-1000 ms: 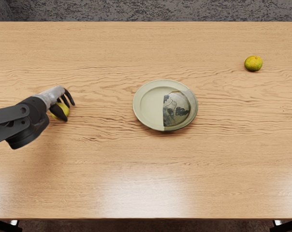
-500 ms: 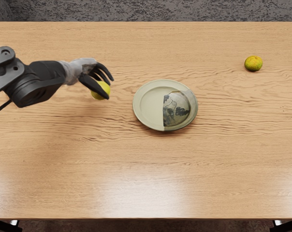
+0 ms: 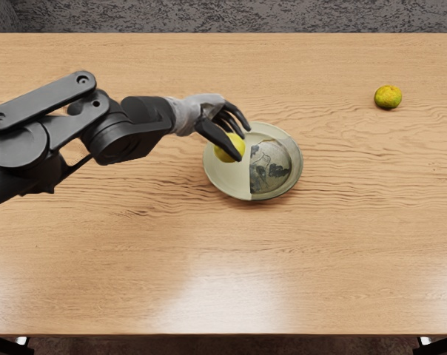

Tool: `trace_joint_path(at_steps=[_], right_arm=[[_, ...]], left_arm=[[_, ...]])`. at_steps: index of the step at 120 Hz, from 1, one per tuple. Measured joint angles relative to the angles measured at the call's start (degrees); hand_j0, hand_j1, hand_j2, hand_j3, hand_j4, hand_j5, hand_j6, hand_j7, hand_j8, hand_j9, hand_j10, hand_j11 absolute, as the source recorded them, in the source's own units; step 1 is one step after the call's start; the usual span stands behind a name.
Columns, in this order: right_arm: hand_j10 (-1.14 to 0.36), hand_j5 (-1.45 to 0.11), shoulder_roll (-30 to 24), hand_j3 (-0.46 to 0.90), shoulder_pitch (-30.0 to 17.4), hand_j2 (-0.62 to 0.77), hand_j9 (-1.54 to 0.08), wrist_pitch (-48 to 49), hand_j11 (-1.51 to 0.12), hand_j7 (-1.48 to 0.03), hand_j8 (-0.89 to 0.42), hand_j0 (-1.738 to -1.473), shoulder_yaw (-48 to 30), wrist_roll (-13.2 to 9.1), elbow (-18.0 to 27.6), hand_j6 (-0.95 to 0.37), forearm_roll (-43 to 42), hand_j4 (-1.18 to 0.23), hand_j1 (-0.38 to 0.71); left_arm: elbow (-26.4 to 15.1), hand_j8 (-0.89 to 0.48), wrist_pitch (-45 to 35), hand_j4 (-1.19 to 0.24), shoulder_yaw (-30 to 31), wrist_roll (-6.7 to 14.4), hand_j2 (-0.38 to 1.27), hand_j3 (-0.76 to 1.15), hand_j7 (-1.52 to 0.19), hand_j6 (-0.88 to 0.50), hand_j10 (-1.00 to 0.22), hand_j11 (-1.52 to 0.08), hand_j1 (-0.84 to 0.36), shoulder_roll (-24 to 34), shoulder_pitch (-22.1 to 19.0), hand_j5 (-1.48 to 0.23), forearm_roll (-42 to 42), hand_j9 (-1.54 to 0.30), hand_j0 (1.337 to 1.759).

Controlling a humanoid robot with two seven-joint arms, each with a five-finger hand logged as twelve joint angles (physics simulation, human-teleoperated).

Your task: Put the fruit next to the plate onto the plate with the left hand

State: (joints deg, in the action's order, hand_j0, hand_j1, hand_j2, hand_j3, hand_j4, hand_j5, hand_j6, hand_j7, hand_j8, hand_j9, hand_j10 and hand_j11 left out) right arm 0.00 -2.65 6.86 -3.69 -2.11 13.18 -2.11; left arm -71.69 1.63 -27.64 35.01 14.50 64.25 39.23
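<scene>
Head view, the only one supplied. The left arm enters from the left edge and reaches across the worktop [image 3: 209, 259] toward its centre. The left hand [image 3: 217, 123] is closed around a small yellow fruit [image 3: 232, 147], with dark fingers [image 3: 237, 117] arched over the top and the thumb against its near side. This enclosing grip appears meant to stop the round fruit rolling.

The fruit sits over the left part of the plate [image 3: 225, 174], inside the rim. Whether it touches the plate surface or hangs just above it cannot be determined.

The plate's right portion carries a dark patterned area [image 3: 270, 167], which the fruit adjoins.

Judgement: the transfer is nearly finished and only the release remains.

A second, orange-green fruit [image 3: 388, 96] lies well apart at the far right, untouched. The right arm does not show.
</scene>
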Motion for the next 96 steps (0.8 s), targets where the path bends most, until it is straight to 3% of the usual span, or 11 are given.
trace_joint_path(at_steps=[26, 42, 60, 85, 96], right_arm=[[-0.01, -0.02, 0.0, 0.00, 0.0, 0.00, -0.02, 0.0, -0.02, -0.02, -0.01, -1.658, 0.0, 0.0, 0.0, -0.01, 0.0, -0.01, -0.33], [-0.01, -0.02, 0.0, 0.00, 0.0, 0.00, -0.02, 0.0, -0.02, -0.02, -0.01, -1.658, 0.0, 0.0, 0.0, -0.01, 0.0, -0.01, -0.33], [-0.01, -0.02, 0.0, 0.00, 0.0, 0.00, -0.02, 0.0, -0.02, -0.02, -0.01, -1.658, 0.0, 0.0, 0.0, -0.01, 0.0, -0.01, -0.33], [-0.01, -0.02, 0.0, 0.00, 0.0, 0.00, -0.02, 0.0, -0.02, -0.02, -0.01, -1.658, 0.0, 0.0, 0.0, -0.01, 0.0, -0.01, -0.33], [-0.01, -0.02, 0.0, 0.00, 0.0, 0.00, -0.02, 0.0, -0.02, -0.02, -0.01, -1.658, 0.0, 0.0, 0.0, -0.01, 0.0, -0.01, -0.33]], left_arm=[[6.1, -0.38, 0.1, -0.64, 4.0, 0.0, 0.40, 0.00, -0.90, -0.65, -0.45, -0.86, -0.36, -4.9, 0.8, -0.89, 0.4, -0.88, 1.658], [7.0, -0.26, 0.0, -0.40, 6.6, 0.0, 0.22, 0.00, -0.55, -0.40, -0.29, -0.53, -0.10, -5.7, 3.2, -0.55, 0.8, -0.54, 1.658], [7.1, -0.14, 3.9, -0.20, 6.6, 0.0, 0.11, 0.00, -0.28, -0.20, -0.15, -0.27, 0.12, -4.9, 5.9, -0.28, 0.2, -0.28, 1.658], [6.9, -0.06, 24.4, -0.08, -0.9, 0.0, 0.04, 0.00, -0.11, -0.08, -0.06, -0.11, 0.26, 7.0, 5.1, -0.11, -11.3, -0.11, 1.658], [6.9, -0.04, 29.6, -0.06, -3.1, 0.0, 0.03, 0.00, -0.07, -0.06, -0.04, -0.07, 0.29, 13.6, 4.6, -0.07, -20.0, -0.07, 1.658]])
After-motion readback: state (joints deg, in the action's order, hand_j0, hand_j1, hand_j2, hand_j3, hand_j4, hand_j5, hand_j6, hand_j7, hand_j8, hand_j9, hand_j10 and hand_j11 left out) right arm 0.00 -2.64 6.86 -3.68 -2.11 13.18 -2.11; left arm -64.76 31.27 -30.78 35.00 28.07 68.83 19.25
